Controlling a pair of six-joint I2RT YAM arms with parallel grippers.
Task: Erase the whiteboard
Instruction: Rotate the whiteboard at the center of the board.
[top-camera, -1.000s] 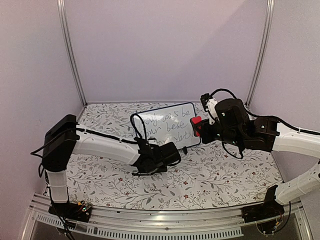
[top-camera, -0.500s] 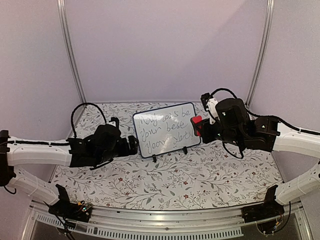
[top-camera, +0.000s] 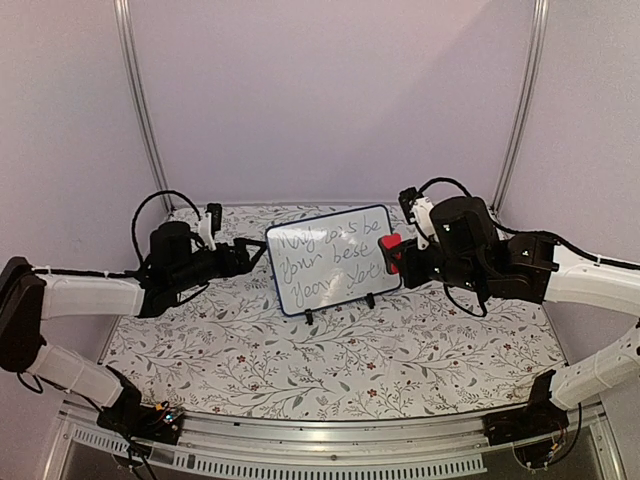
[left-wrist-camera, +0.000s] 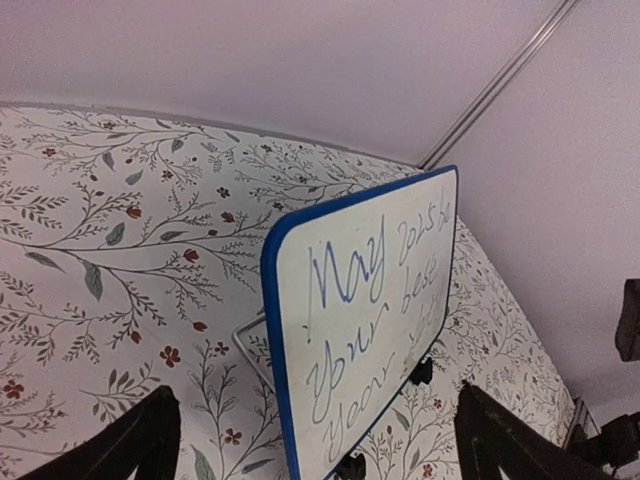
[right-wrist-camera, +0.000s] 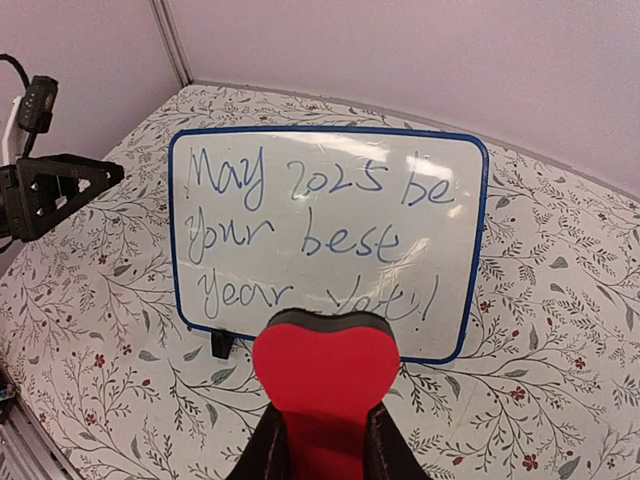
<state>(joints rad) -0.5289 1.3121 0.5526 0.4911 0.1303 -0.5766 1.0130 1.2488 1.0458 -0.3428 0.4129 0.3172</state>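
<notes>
The whiteboard (top-camera: 332, 258) stands upright on two black feet at the middle back of the table, with blue handwriting across it. My left gripper (top-camera: 252, 258) hovers just left of the board's left edge, open and empty. In the left wrist view its dark fingers (left-wrist-camera: 140, 440) frame the whiteboard (left-wrist-camera: 370, 300) at an angle. My right gripper (top-camera: 398, 255) is shut on a red eraser (top-camera: 390, 250) at the board's right edge. In the right wrist view the eraser (right-wrist-camera: 325, 375) sits just in front of the lower middle of the whiteboard (right-wrist-camera: 320, 230), clamped in the right gripper (right-wrist-camera: 325, 445).
A floral cloth (top-camera: 330, 350) covers the table. Pale walls close in on the left, back and right, with metal posts (top-camera: 145, 110) at the back corners. A wire stand (left-wrist-camera: 245, 345) props the board from behind.
My left arm swung from in front of the board out to its left side, and its gripper opened. The right arm and eraser barely moved.
</notes>
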